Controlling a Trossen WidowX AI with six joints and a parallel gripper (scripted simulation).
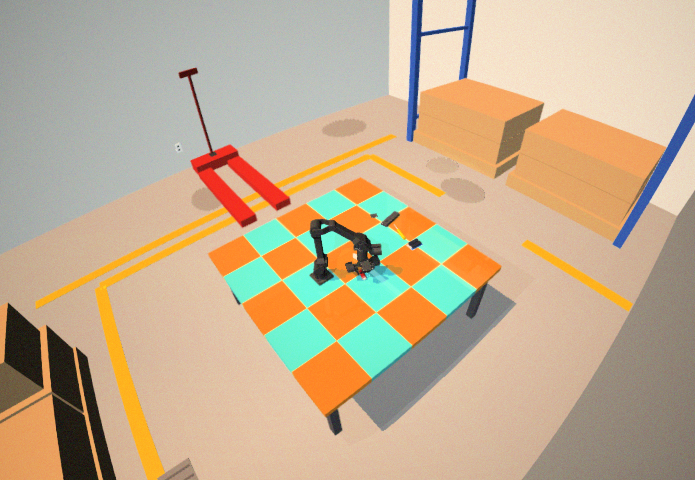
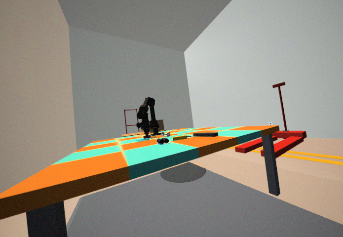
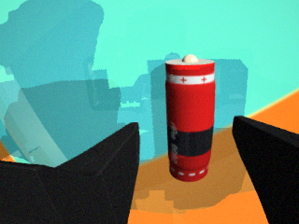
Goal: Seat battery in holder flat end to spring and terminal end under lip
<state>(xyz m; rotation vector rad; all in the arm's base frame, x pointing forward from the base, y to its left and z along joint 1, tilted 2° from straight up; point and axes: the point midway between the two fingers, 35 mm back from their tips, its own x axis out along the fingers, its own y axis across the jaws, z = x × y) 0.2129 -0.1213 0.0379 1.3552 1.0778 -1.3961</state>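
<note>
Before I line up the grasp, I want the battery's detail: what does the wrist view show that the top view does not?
Only the wrist view shows the battery's black band, white-marked ring and pale terminal nub pointing away from the camera, and the open gripper's fingers apart on either side, touching nothing. Only the top view shows the whole arm, the checkered table and small dark items near its far edge. Both show the red battery lying on the table near a teal-orange boundary.

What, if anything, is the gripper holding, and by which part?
Nothing. The gripper is open, its fingers on either side of the red battery, which lies on the table, with gaps on both sides.
</note>
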